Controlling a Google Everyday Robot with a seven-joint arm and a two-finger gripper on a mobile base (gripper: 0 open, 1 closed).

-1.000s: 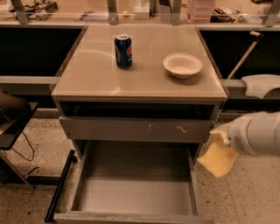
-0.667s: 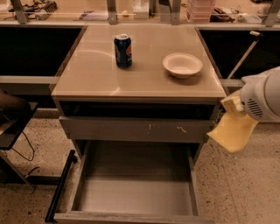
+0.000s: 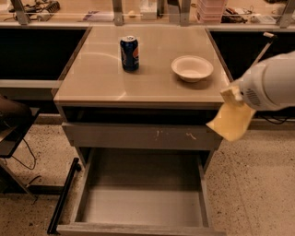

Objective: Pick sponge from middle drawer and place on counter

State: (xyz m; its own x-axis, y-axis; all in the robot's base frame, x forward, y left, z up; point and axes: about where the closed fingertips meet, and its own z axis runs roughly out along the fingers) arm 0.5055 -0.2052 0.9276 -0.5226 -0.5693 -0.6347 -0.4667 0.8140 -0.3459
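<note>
The yellow sponge (image 3: 230, 122) hangs from my gripper (image 3: 232, 96), which is shut on its top edge. The gripper and its white arm (image 3: 272, 85) are at the right, just off the right front corner of the beige counter (image 3: 138, 78) and at about the level of its edge. The sponge hangs in front of the right end of the closed drawer front (image 3: 138, 136). The middle drawer (image 3: 138, 205) is pulled open below, with nothing on its grey floor.
A blue soda can (image 3: 129, 53) stands on the counter at centre back. A white bowl (image 3: 192, 67) sits to its right, near the gripper. A cluttered ledge with metal posts (image 3: 118, 11) runs behind. A black bar (image 3: 64, 193) leans left of the drawer.
The gripper has lifted the sponge from beside the open drawer up to the height of the counter edge, moving up.
</note>
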